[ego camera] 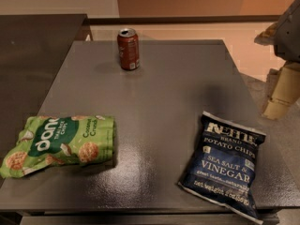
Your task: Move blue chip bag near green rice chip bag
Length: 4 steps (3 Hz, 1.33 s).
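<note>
The blue chip bag (222, 164) lies flat at the front right of the grey table (159, 88), its white lettering facing up and its lower corner at the front edge. The green rice chip bag (58, 144) lies flat at the front left, its left end reaching the table's left edge. A wide stretch of tabletop separates the two bags. My gripper (282, 86) hangs at the right edge of the view, beyond the table's right side and above and to the right of the blue bag, touching nothing.
A red soda can (128, 48) stands upright at the back of the table, left of centre. A second dark surface (33, 46) adjoins the table on the left. Light floor lies behind and to the right.
</note>
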{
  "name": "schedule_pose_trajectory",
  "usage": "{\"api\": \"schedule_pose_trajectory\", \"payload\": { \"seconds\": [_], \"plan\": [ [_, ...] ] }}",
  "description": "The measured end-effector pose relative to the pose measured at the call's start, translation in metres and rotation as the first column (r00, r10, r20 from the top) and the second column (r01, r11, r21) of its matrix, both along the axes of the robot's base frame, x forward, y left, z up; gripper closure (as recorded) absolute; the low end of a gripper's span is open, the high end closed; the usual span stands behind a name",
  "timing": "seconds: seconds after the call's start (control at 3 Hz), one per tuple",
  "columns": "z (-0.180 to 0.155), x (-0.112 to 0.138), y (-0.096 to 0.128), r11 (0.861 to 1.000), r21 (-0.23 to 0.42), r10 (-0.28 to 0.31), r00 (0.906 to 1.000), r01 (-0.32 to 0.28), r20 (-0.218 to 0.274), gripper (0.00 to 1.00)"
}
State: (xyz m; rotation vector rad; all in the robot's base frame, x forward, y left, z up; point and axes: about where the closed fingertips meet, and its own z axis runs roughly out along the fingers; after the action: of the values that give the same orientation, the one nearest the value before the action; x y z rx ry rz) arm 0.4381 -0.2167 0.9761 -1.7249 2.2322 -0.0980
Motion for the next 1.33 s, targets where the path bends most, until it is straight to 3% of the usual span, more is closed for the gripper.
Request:
{"api": "schedule_pose_trajectory", "payload": {
  "seconds": [0.33,0.67,1.0,1.33],
  "plan": [
    [0.0,0.0,0.0,1.0,0.0,0.0,1.0,0.0,0.0,0.0],
    [0.002,0.0,0.005,0.999,-0.007,0.049,0.9988,-0.049,-0.003,0.0],
    [-0.006,-0.009,0.01,0.988,-0.016,0.154,0.9876,-0.155,-0.03,0.0],
    [-0.023,-0.023,0.006,0.957,-0.033,0.286,0.9561,-0.288,-0.064,0.0]
  ]
}}
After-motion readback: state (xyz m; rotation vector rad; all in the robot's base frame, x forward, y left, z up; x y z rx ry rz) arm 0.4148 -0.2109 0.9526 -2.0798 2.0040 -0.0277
